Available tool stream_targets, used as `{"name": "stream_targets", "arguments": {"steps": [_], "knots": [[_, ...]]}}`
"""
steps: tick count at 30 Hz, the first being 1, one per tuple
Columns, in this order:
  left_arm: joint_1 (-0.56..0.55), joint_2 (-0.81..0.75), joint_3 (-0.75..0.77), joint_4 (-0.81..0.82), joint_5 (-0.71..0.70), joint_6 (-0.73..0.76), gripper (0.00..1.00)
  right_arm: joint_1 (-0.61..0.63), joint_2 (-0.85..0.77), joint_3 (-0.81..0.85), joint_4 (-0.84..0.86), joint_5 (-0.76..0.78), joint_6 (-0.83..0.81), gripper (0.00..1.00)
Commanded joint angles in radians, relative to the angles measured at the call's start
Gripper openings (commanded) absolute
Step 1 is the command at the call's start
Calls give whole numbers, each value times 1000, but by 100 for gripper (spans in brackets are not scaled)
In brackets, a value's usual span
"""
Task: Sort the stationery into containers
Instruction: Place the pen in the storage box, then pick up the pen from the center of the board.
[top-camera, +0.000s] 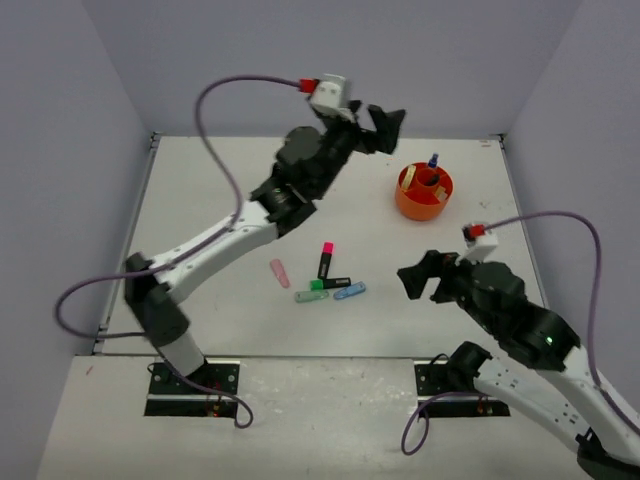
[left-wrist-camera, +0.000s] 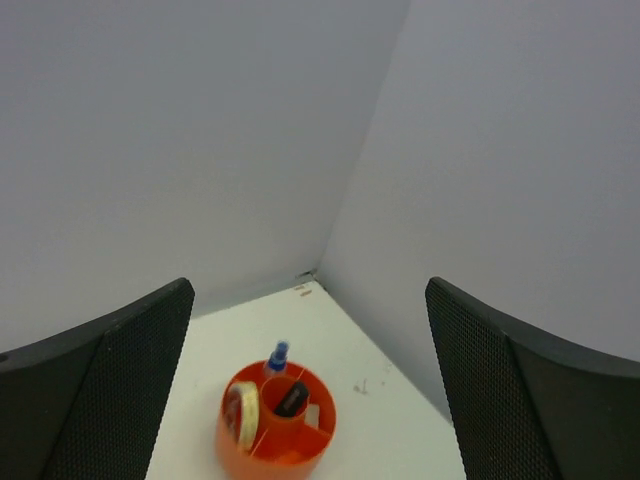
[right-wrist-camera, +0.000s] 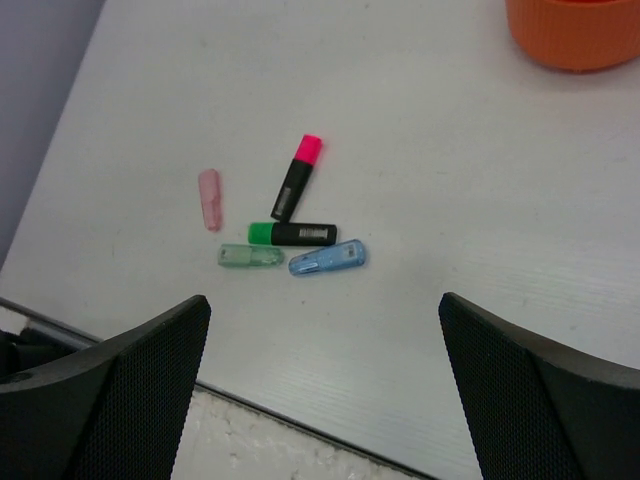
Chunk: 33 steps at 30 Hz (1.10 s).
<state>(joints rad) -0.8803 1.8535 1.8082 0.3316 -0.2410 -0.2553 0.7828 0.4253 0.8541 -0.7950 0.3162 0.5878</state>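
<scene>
Grippers empty, five pieces of stationery not yet sorted.
Left gripper (top-camera: 386, 128), jaws apart, hangs high, just left of the orange tub (top-camera: 424, 192). Right gripper (top-camera: 416, 280), also spread, is nearest the cluster: pink highlighter (top-camera: 326, 260), green highlighter (top-camera: 330, 284), pale green clip (top-camera: 311, 296), blue clip (top-camera: 349, 291), pink eraser (top-camera: 279, 273). Next, likely, it lowers squarely over one piece.

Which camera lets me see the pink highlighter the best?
The right wrist view: the pink highlighter looks big and unblocked there, with its pink cap and black body clear. The top external view shows it too, but much smaller. The left wrist view misses it and sees only the orange tub.
</scene>
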Motion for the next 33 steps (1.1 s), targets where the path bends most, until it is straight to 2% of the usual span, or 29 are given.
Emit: {"name": "stream_targets", "arguments": {"steps": [1,4,5,9,11,14,21,24,29,33], "knots": [[43,-426,-413,-255,-264,-192,100,2,295,-33,198,-79,50,99],[45,-744,-837,-226,-240,-286,100,3,548,29,245,-19,109,99],[46,-813,-927,-235,-232,-319,100,3,635,63,253,-13,120,99],[44,-980,-1102,-392,-242,-420,100,5,988,271,205,-24,171,99],[45,-1042,-1134,-472,-226,-427,100,9,1159,379,177,-22,191,99],[43,-1122,-1158,-558,-185,-436,100,10,1326,486,175,-28,219,97],[44,-1254,-1190,-623,-144,-424,100,27,1543,596,187,-43,229,86],[43,-1264,-1191,-643,-154,-397,100,41,1604,635,181,-33,231,83],[44,-1241,-1205,-674,-173,-388,100,56,1637,646,150,2,235,72],[44,-1234,-1223,-665,-169,-389,100,60,1601,581,188,-2,245,51]]}}
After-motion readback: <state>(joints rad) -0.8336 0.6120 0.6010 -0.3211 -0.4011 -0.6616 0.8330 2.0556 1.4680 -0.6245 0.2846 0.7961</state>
